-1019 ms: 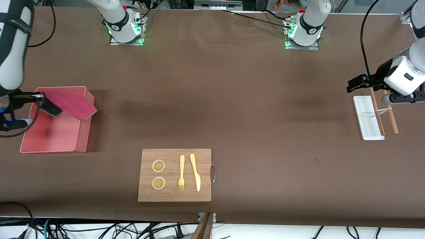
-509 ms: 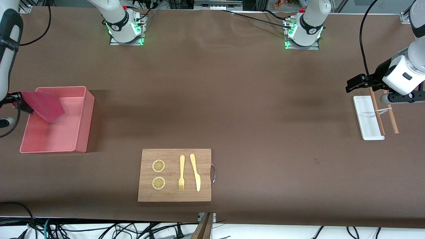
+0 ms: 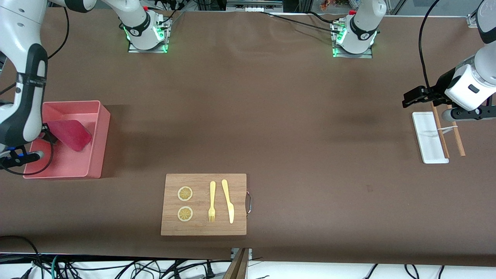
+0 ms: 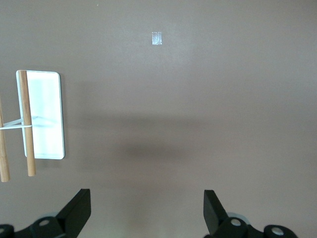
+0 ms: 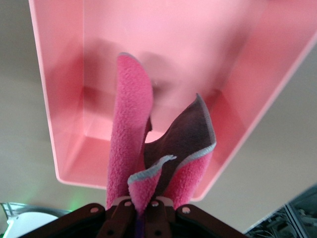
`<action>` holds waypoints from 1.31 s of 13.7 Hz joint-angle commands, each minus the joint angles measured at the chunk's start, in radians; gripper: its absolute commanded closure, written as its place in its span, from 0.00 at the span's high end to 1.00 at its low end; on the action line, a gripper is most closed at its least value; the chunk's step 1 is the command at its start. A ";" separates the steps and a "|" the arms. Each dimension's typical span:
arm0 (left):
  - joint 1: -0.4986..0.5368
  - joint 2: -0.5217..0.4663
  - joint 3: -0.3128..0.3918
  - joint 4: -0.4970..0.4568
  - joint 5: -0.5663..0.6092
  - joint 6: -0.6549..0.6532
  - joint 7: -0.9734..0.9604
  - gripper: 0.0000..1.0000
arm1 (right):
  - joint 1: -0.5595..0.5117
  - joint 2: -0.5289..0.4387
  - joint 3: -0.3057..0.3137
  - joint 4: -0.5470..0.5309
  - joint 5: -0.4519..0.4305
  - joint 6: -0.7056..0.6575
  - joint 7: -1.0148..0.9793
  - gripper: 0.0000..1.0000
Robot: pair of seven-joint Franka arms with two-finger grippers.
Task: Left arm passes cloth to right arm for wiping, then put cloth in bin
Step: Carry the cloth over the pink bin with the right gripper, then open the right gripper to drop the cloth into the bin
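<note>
You will find no readable text, label, brand, number or sign on anything in these views; nothing here is legible.

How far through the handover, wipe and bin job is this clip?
Handover looks done: the right gripper has its jaws shut on the cloth, and the left gripper waits open near the white tray. In hand: the cloth hangs over the bin. Left to do: release it. Wiping can't be judged.
</note>
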 commanded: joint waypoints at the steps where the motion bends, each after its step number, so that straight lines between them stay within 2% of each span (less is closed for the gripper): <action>1: 0.000 0.008 0.002 0.021 -0.042 -0.026 0.013 1.00 | -0.001 0.030 0.002 -0.018 0.056 0.032 0.001 0.00; 4: 0.001 0.005 0.002 0.022 -0.053 -0.032 0.014 1.00 | 0.008 0.033 0.003 -0.077 0.073 0.118 0.002 0.00; 5: 0.006 0.005 0.002 0.022 -0.053 -0.033 0.020 1.00 | 0.008 0.038 0.003 -0.081 0.087 0.124 0.001 0.18; 6: 0.007 0.005 0.002 0.022 -0.053 -0.035 0.022 1.00 | 0.005 0.043 0.003 -0.081 0.098 0.132 0.001 0.83; 7: 0.009 0.005 0.004 0.024 -0.053 -0.036 0.022 1.00 | -0.001 0.041 0.003 -0.079 0.110 0.135 -0.002 1.00; 11: 0.012 0.003 0.005 0.025 -0.055 -0.043 0.023 1.00 | 0.006 0.024 -0.001 -0.065 0.150 0.123 -0.002 1.00; 13: 0.012 0.003 0.007 0.025 -0.055 -0.044 0.023 1.00 | 0.008 0.017 -0.003 -0.027 0.153 0.115 -0.005 1.00; 18: 0.009 0.005 0.004 0.025 -0.055 -0.043 0.022 1.00 | 0.009 -0.043 -0.003 -0.009 0.154 0.083 -0.005 1.00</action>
